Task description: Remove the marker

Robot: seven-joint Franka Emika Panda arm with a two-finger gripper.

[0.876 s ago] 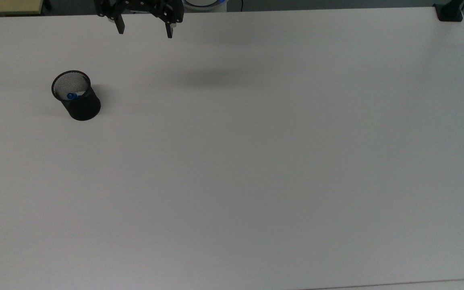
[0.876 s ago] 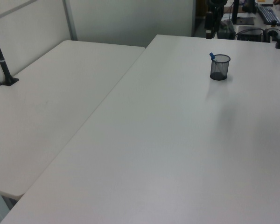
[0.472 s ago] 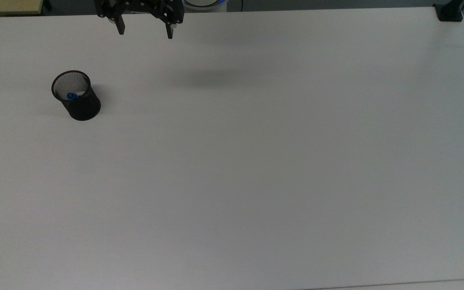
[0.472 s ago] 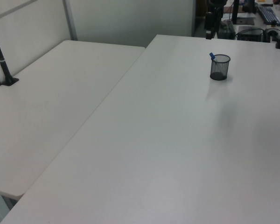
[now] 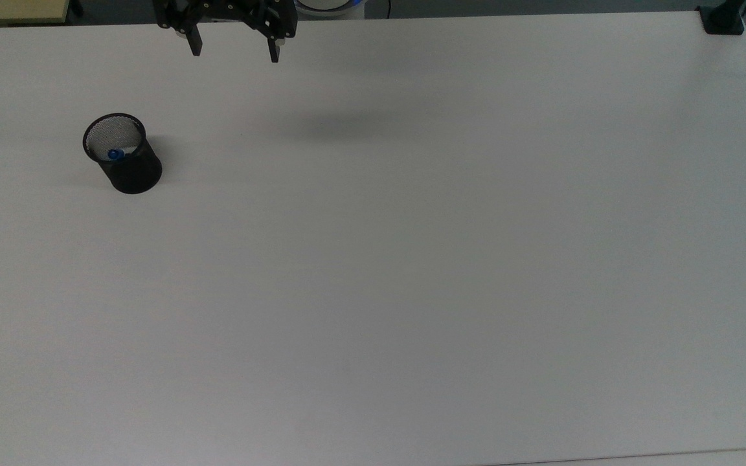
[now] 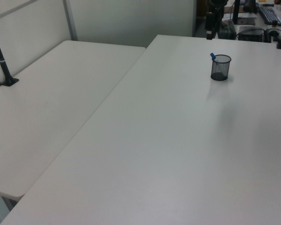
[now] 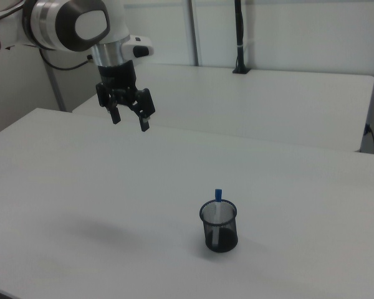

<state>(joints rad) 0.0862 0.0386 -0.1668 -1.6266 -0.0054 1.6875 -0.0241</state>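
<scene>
- Marker: a slim white pen-shaped marker with a blue cap stands inside the black mesh cylindrical cup, blue cap upward and leaning against the rim; in the right view its blue tip pokes just above the rim and the white barrel shows through the mesh.
- No brand, label or writing can be read on the marker, the cup or the arm.
- The cup stands upright on the broad white table, toward the top view's left and nearer the far edge than the near one; in the left view it sits at the far right, the marker's blue end at the cup's left rim.
- The black two-finger hand hangs above the table's far edge in the top view, well apart from the cup and to the top view's right of it; its fingers stand wide apart and hold nothing.
- In the right view the hand points down from the white and grey arm, high over the table at the right view's upper left, with a soft shadow on the table below.
- A second white table adjoins on the left view's left, with a black post clamped at its edge.
- Against the earlier frames, the hand has stayed in place in the top view; the cup and marker have not moved.
</scene>
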